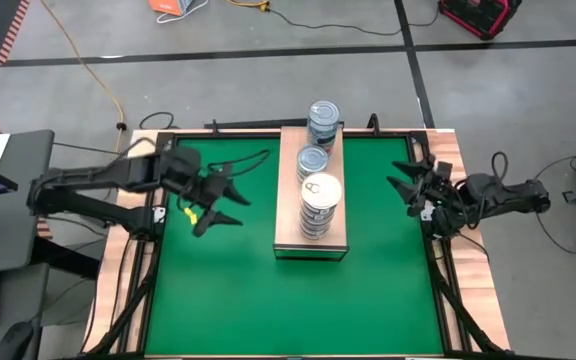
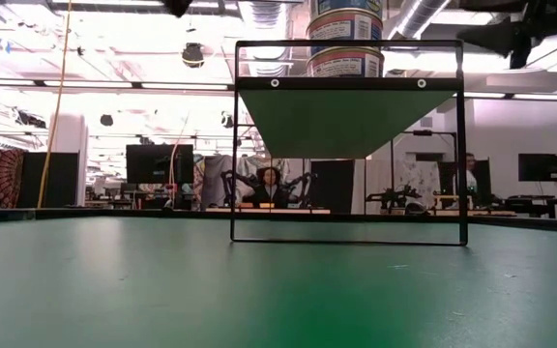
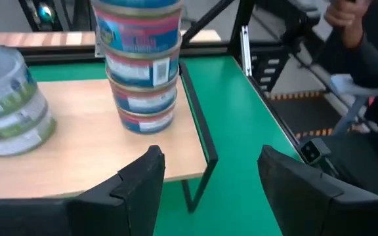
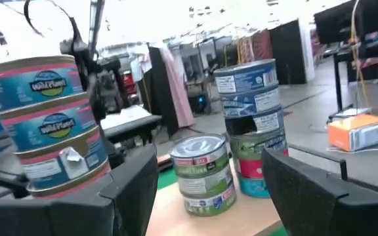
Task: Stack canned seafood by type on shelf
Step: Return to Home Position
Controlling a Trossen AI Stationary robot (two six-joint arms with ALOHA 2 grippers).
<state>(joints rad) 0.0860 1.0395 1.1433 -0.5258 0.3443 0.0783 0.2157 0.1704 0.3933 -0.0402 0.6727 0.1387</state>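
Light-wood shelf [image 1: 288, 205], three can stacks [image 1: 320, 203]

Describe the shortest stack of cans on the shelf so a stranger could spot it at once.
Find the light-wood shelf on the green mat; three stacks of cans stand in a row along it. Take the middle stack. It is the lowest of the three and wears green labels, while its taller neighbours show blue or pink-and-blue ones.

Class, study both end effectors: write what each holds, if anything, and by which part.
Nothing is held. The left end effector and right end effector are both open and empty, apart from the canned seafood stacked on the shelf.
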